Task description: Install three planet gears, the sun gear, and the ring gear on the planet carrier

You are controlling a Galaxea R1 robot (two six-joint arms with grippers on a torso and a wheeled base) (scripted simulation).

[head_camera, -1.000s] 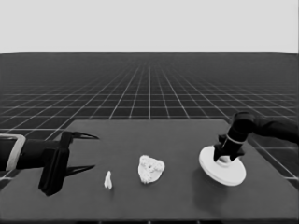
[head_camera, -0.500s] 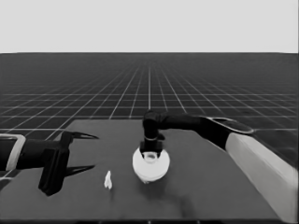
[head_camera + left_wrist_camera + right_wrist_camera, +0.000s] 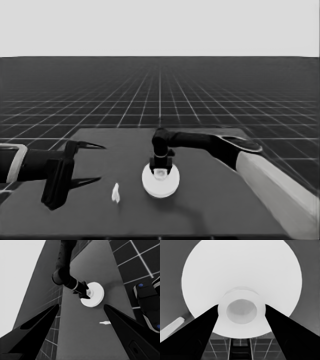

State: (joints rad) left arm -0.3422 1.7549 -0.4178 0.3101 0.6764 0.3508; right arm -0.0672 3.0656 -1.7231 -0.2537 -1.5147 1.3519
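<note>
Our right gripper (image 3: 161, 167) has its two fingers closed against the raised hub of the larger round part (image 3: 160, 183), one on each side, near the middle of the table (image 3: 215, 200). We count one round part in view and no gears; it covers whatever lies beneath. One thin white piece (image 3: 115, 193) lies just beside it. Our left gripper (image 3: 90, 162) waits over the table's left end, fingers spread, holding nothing.

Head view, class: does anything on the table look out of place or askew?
Nothing stands out. The right gripper grips the raised hub of the larger round part, which looks level at mid-table. A thin white piece lies alone beside it. The left gripper waits at the left end.
</note>
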